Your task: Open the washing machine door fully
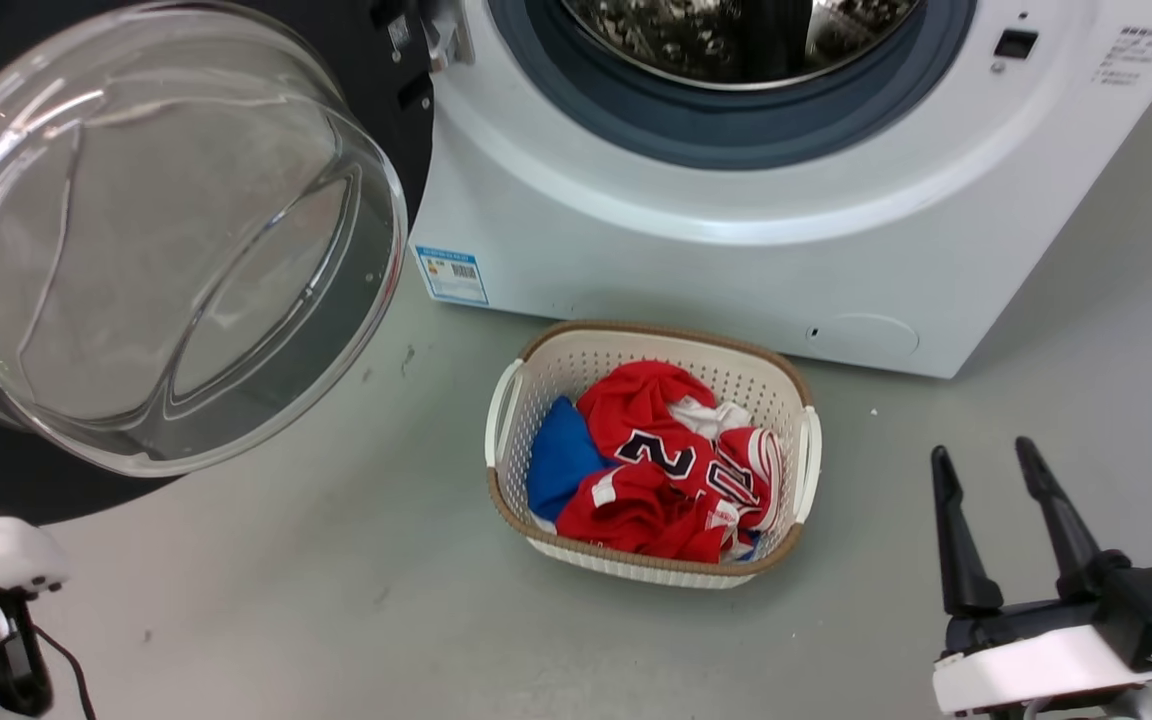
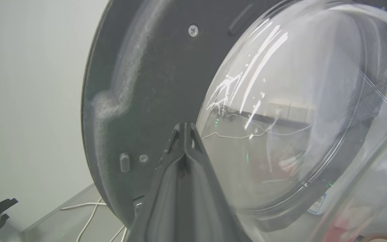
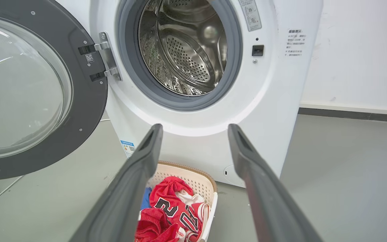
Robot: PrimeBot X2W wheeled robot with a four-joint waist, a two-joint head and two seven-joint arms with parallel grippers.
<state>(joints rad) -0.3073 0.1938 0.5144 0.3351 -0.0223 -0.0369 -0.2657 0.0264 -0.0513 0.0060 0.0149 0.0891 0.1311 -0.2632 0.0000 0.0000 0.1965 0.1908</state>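
Left wrist view showed my left claw [image 2: 184, 129] with both fingers pressed together at the tips, nothing between them. Directly behind the tips was the dark inner rim of the washing machine door [image 2: 146, 84], its glass bowl to their right; whether they touched the rim I could not tell. My right claw [image 3: 195, 129] had its fingers wide apart and held nothing. Beyond it stood the washing machine [image 3: 274, 101] with the drum [image 3: 186, 50] uncovered, and the door hung open to the left of this claw. To the left of its fingers a basket [image 3: 197, 179] of red clothes [image 3: 166, 201] stood just before the machine.
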